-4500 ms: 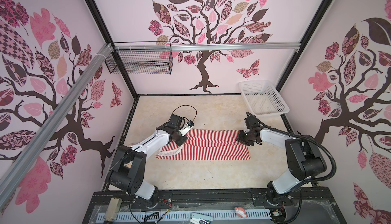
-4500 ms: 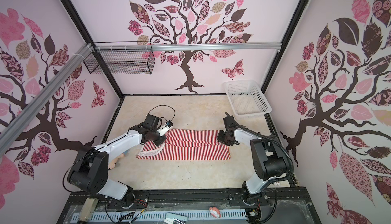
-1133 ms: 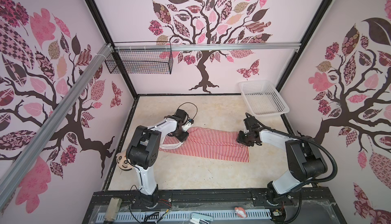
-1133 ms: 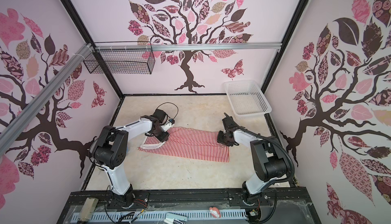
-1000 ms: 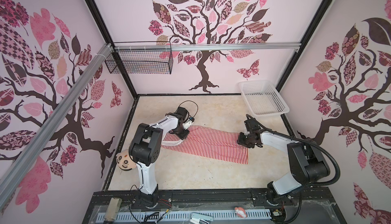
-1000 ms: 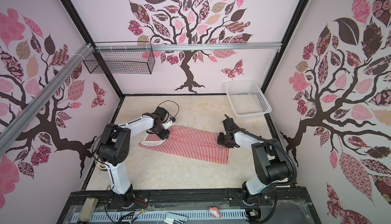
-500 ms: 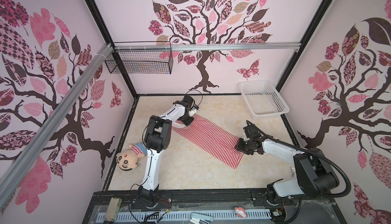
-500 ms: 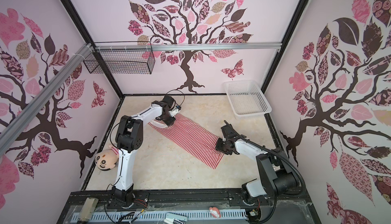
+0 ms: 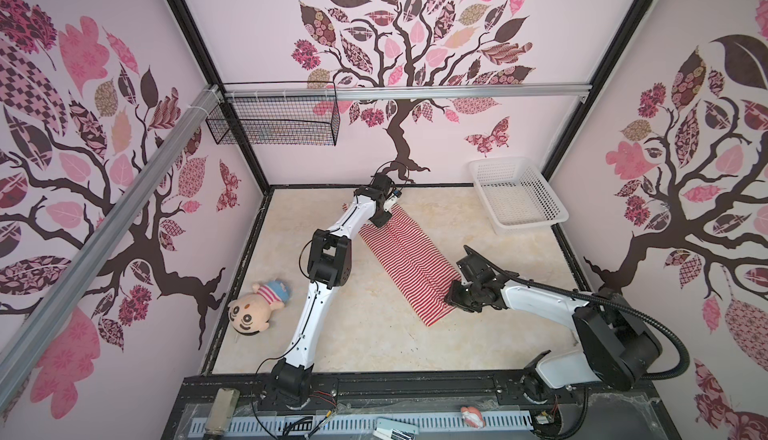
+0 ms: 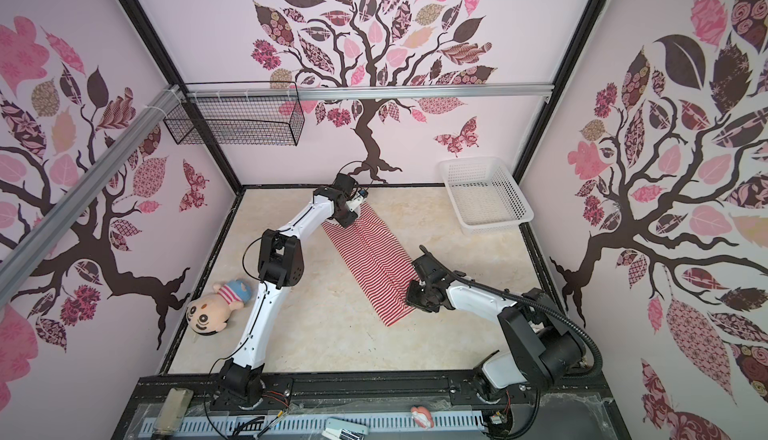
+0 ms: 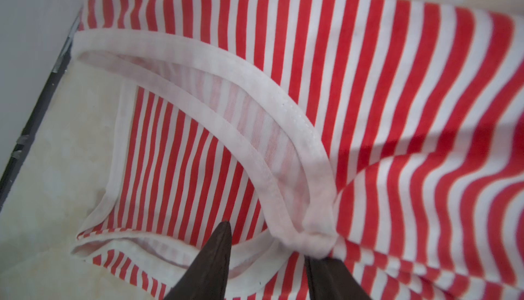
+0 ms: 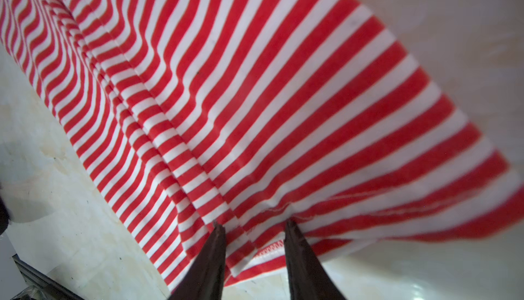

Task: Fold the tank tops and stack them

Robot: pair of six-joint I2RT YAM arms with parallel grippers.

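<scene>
The tank top [image 9: 405, 261] is laid diagonally across the worktop [image 9: 365, 334]. Its far end, at the white trim, is clamped by the left gripper [image 11: 272, 244]; its near hem is clamped by the right gripper [image 12: 253, 227].

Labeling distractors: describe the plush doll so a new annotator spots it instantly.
Start at the left wall of the beige table, near the left arm's base. The plush doll lies there alone, well apart from the striped tank top. Its big round cartoon face, blue cap and tiny pink-striped shirt set it apart.
</scene>
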